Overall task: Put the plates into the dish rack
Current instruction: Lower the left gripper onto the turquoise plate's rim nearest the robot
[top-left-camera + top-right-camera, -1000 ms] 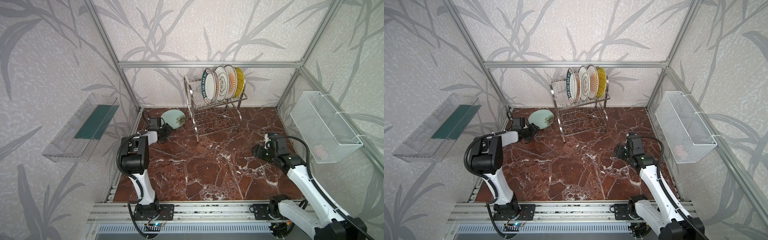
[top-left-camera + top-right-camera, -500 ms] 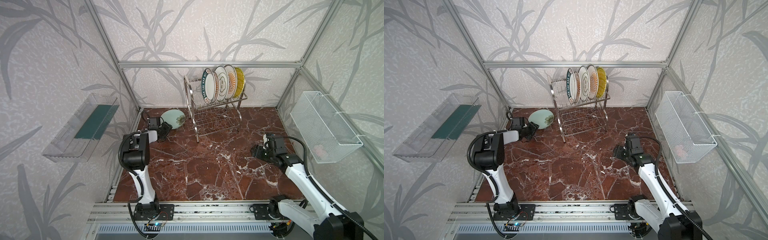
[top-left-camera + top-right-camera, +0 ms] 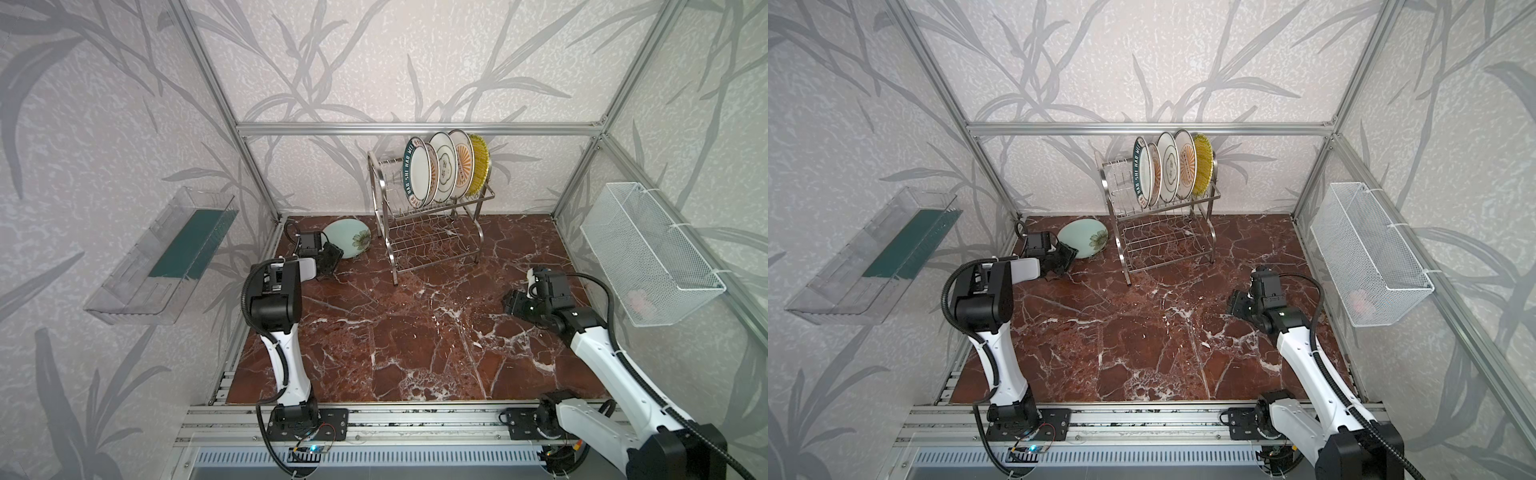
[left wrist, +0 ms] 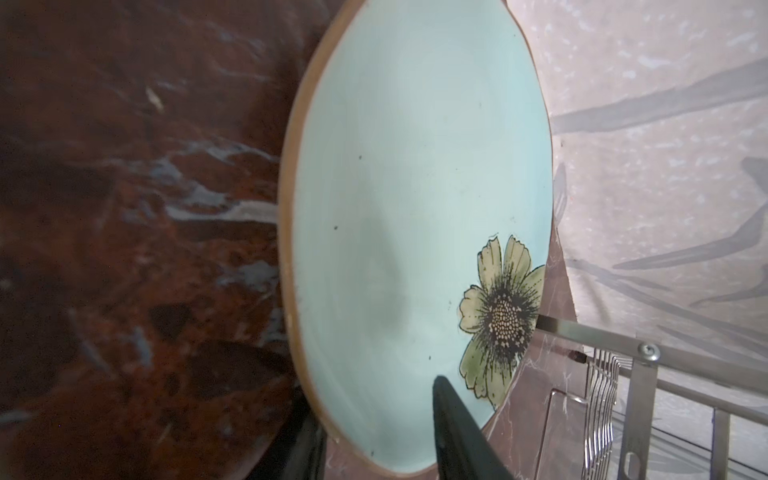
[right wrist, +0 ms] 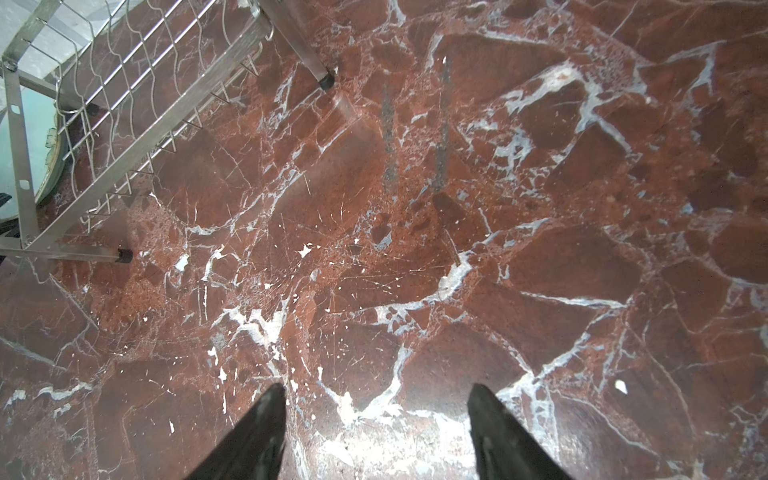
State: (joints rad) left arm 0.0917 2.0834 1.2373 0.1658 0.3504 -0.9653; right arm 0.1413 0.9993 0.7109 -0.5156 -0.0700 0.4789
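Left gripper [image 4: 374, 405] straddling mint plate [image 4: 415, 187] rim (clamped? cannot tell); likely stiff, slick, breakable, rim being only hold. Right gripper [image 5: 376, 395] hanging wide.

Left arm [image 3: 286, 361]: lower link rises near-upright from its base, elbow folded, forearm reaching low and level toward the rear. Left claw [image 3: 332, 254]: points rearward; in the left wrist view its fingers [image 4: 457, 432] stand partly apart, and whether they grip cannot be told. Right arm [image 3: 598, 353]: stretched forward in a long slope from its base, wrist bent downward. Right claw [image 5: 376, 399]: fingers spread wide, nothing between them, tips angled down.
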